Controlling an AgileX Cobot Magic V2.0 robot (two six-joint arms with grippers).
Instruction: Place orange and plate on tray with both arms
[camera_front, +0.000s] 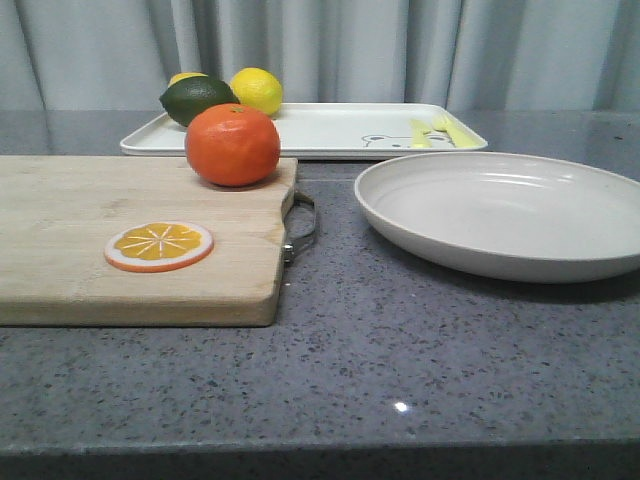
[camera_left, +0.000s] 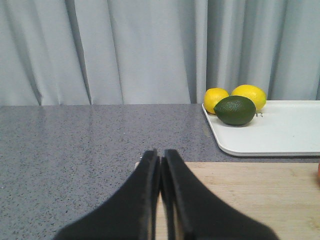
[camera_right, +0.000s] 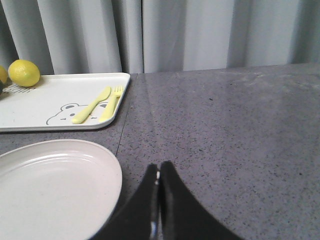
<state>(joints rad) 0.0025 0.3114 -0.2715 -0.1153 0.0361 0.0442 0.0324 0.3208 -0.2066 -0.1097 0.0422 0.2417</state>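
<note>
The orange (camera_front: 233, 144) sits on the far right corner of a wooden cutting board (camera_front: 70, 240). The off-white plate (camera_front: 505, 212) lies on the counter to the right of the board; it also shows in the right wrist view (camera_right: 50, 190). The white tray (camera_front: 330, 130) with a bear drawing lies behind both, and shows in both wrist views (camera_left: 280, 132) (camera_right: 50, 102). My left gripper (camera_left: 161, 156) is shut and empty over the board's far left corner. My right gripper (camera_right: 159, 169) is shut and empty beside the plate's right rim. Neither gripper shows in the front view.
On the tray's left end lie a dark green lime (camera_front: 197, 98) and a yellow lemon (camera_front: 257, 90), with another yellow fruit behind. A yellow fork and spoon (camera_front: 440, 132) lie on its right end. An orange slice (camera_front: 159, 246) lies on the board. A grey curtain hangs behind.
</note>
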